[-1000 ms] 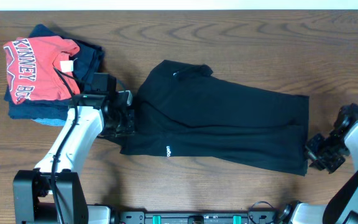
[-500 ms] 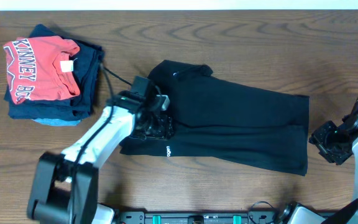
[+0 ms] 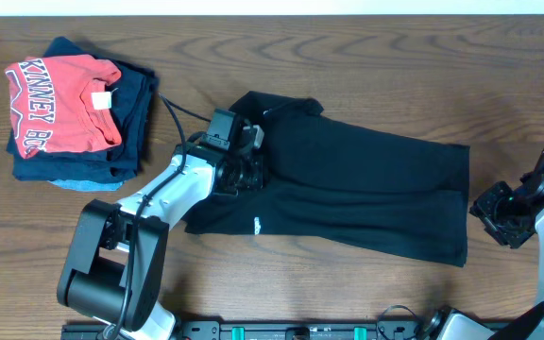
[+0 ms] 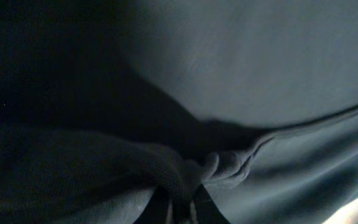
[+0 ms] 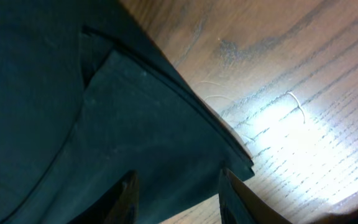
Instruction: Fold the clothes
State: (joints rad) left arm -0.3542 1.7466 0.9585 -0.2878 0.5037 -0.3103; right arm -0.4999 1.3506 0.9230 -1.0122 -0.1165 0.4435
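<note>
Left jaws pinch clothes (image 3: 366, 189) stretched left to right.

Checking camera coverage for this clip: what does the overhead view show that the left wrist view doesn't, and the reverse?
Only overhead: the whole black garment spread on the wooden table, the red t-shirt atop folded navy garments at the far left, and the right gripper beside the garment's right edge. Only left wrist: a close look at a bunched fold of fabric gathered into a pinch at the frame's bottom. Both: the left gripper pinching the black garment near its left end.
</note>
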